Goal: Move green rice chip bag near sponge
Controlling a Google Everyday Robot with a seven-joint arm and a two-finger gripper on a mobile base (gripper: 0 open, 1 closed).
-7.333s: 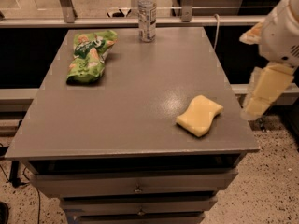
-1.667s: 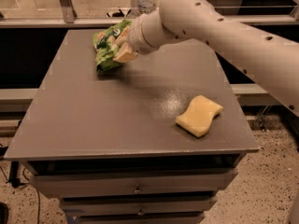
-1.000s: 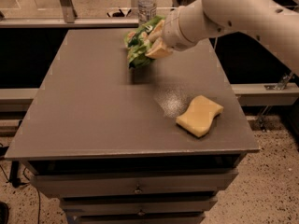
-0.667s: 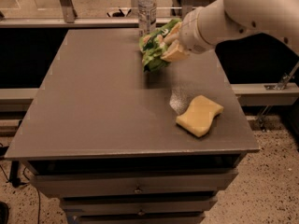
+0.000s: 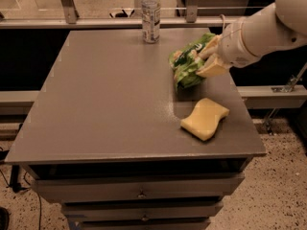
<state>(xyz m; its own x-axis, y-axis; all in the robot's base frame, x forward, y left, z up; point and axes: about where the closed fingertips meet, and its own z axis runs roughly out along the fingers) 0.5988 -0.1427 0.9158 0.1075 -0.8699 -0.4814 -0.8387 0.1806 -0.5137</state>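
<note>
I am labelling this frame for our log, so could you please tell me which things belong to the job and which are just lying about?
Part of the job:
- green rice chip bag, clamped in the gripper over the table's right side
- sponge, lying flat near the front right corner

Just lying about:
- water bottle, upright at the back edge
- table, only the support

High front view — end effector right
</note>
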